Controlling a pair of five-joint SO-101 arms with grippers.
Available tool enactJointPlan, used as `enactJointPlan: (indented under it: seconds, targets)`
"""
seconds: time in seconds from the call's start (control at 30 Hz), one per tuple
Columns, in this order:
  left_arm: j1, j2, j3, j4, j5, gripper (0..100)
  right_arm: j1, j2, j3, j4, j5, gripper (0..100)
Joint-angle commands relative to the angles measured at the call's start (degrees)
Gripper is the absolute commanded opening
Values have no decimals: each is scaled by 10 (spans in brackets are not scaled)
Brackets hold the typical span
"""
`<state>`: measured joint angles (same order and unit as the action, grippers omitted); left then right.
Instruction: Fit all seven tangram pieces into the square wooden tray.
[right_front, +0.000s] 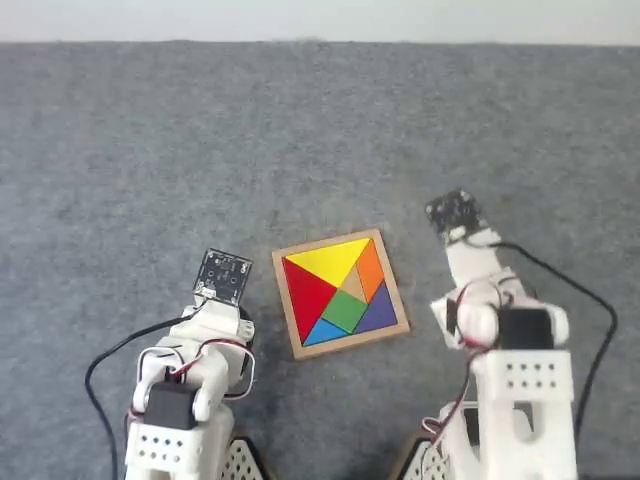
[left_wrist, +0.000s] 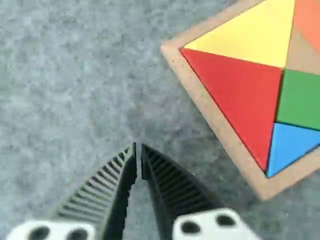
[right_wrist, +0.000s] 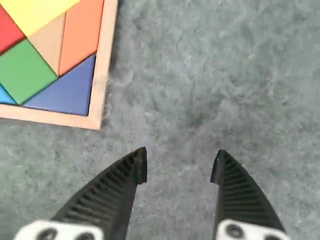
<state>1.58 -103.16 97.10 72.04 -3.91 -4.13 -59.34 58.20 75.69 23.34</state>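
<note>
The square wooden tray lies on the grey carpet between the two arms, turned slightly. Inside it sit a yellow triangle, a red triangle, an orange piece, a tan piece, a green square, a blue triangle and a purple triangle. My left gripper is shut and empty over bare carpet beside the tray's rim. My right gripper is open and empty over carpet, off the tray's corner on the other side.
Grey carpet covers the whole table. The left arm's body and the right arm's body stand at the near edge, with black cables trailing from each.
</note>
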Motion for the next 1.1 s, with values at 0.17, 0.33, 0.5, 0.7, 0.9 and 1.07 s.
enactJointPlan:
  seconds: [0.17, 0.33, 0.5, 0.7, 0.9, 1.07]
  targets:
    - [-3, -10, -6, 3, -2, 19, 60, -133, 59, -28, 12, 208]
    - [-3, -10, -6, 3, -2, 19, 95, -148, 134, -86, 14, 208]
    - [-3, -10, -6, 3, -2, 19, 115, -149, 223, -175, 14, 208]
    - [-3, -10, -6, 3, -2, 19, 111, -149, 277, -199, 14, 208]
    - [-3, -10, -6, 3, -2, 19, 111, -149, 326, -241, 14, 1]
    - [-3, -10, -6, 3, -2, 19, 113, -149, 338, -240, 14, 39]
